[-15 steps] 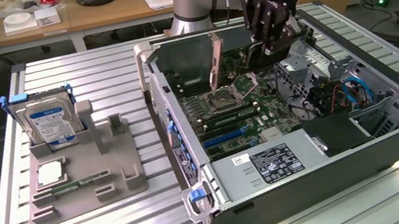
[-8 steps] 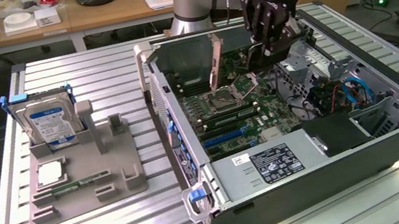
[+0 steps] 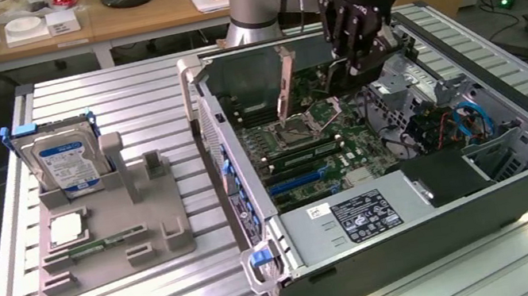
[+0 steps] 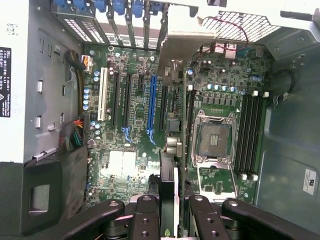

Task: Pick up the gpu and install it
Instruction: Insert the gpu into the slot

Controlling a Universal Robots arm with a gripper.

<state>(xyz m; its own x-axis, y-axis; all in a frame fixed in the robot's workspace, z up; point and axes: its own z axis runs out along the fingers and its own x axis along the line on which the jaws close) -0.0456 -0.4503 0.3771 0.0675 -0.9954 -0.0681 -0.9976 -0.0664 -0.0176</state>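
One card in the air: the gripper (image 3: 363,65) is above the open PC case (image 3: 424,270), claw pinched narrow on the gpu (image 3: 285,84). The card hangs edge-down well above the motherboard (image 3: 324,150), silvery bracket toward the rear wall of the case.

Looks to me like the install step, with the card not seated yet. In the wrist view its edge runs near the long blue slot (image 4: 152,105), but I honestly can't tell which slot it's over. I'd say seating it calls for getting that edge square with a slot and the bracket lined up at the rear.

The case also holds the empty CPU socket (image 4: 215,137) and the labelled power supply (image 3: 362,216). On the exterior view's left, the grey holder (image 3: 112,266) has the hard drive (image 3: 63,161) standing upright, plus a CPU chip (image 3: 65,228) and a green memory stick (image 3: 108,241) lying flat.
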